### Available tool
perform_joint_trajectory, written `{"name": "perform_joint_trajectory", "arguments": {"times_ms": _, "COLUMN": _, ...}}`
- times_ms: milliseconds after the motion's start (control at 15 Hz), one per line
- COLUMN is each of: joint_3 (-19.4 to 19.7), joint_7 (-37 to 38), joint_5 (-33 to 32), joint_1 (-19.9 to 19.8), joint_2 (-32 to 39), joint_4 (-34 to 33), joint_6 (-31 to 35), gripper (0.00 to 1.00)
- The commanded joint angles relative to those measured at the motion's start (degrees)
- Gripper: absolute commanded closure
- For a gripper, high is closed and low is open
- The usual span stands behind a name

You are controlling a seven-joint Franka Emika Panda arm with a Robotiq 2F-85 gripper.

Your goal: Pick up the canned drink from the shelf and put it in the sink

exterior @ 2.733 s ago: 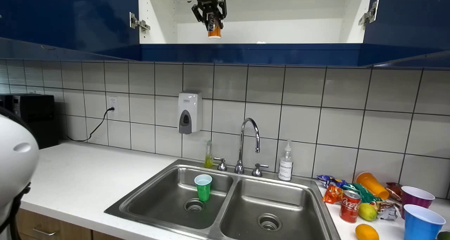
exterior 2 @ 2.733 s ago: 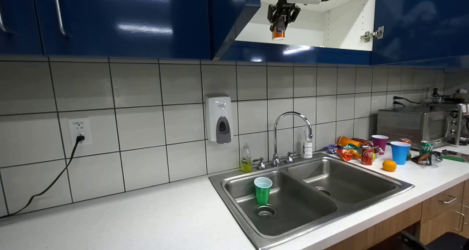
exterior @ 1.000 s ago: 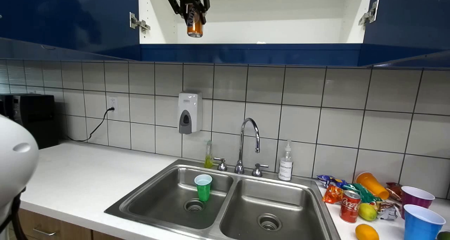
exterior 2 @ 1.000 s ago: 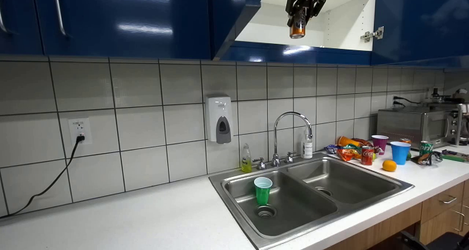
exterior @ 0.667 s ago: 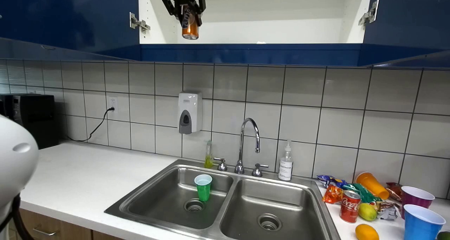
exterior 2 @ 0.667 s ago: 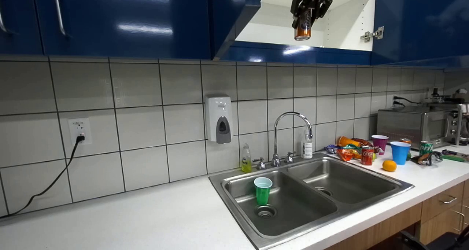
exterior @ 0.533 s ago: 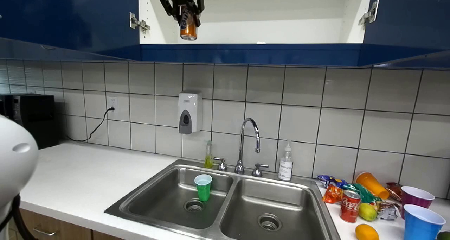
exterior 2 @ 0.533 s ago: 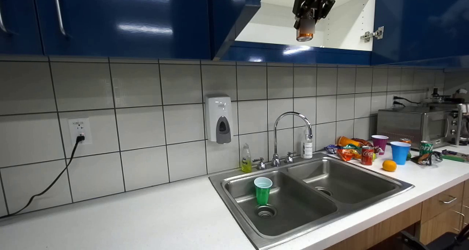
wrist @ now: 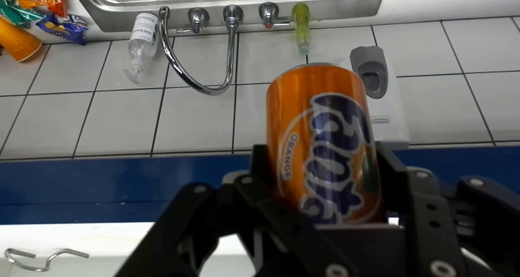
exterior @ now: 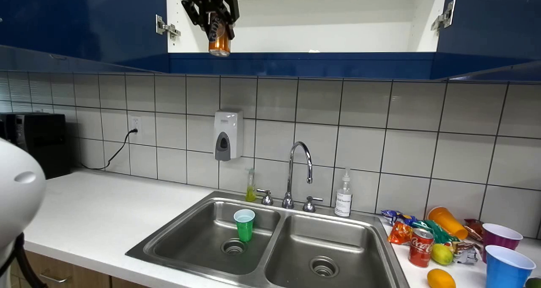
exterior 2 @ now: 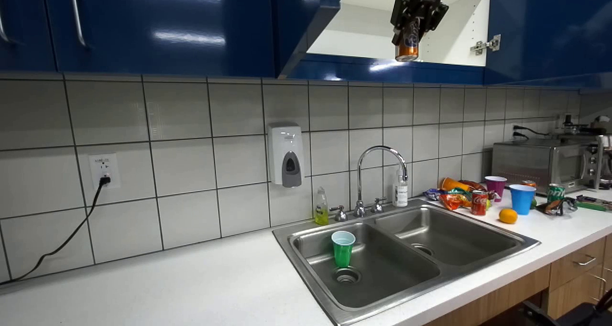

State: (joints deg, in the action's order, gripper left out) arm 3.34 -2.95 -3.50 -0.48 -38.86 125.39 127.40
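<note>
An orange Fanta can (exterior: 219,38) hangs slightly tilted in mid-air, pinched by the Robotiq gripper (exterior: 220,31), far higher than the green plastic cup (exterior: 244,225) in the stainless-steel sink (exterior: 271,246). Lowered there, it could topple the cup, or strike the chrome faucet (exterior: 290,176) by drifting toward the tiled wall (exterior: 363,148).
</note>
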Motion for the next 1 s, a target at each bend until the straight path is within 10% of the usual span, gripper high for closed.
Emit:
{"name": "perform_joint_trajectory", "arguments": {"times_ms": 0, "joint_3": -1.32, "joint_7": 1.26, "joint_5": -0.84, "joint_1": -1.57, "joint_2": -3.13, "joint_4": 2.72, "joint_6": -0.17, "gripper": 0.62}}
{"name": "perform_joint_trajectory", "arguments": {"times_ms": 200, "joint_3": -0.25, "joint_7": -0.21, "joint_5": 0.29, "joint_1": -0.5, "joint_2": -1.85, "joint_4": 2.48, "joint_6": -0.12, "gripper": 0.62}}
{"name": "perform_joint_trajectory", "arguments": {"times_ms": 267, "joint_3": -0.23, "joint_7": -0.21, "joint_5": 0.32, "joint_1": -0.51, "joint_2": -2.0, "joint_4": 2.83, "joint_6": -0.13, "gripper": 0.37}}
{"name": "perform_joint_trajectory", "arguments": {"times_ms": 933, "joint_3": -0.22, "joint_7": -0.21, "joint_5": 0.33, "joint_1": -0.51, "joint_2": -1.67, "joint_4": 3.08, "joint_6": -0.12, "gripper": 0.37}}
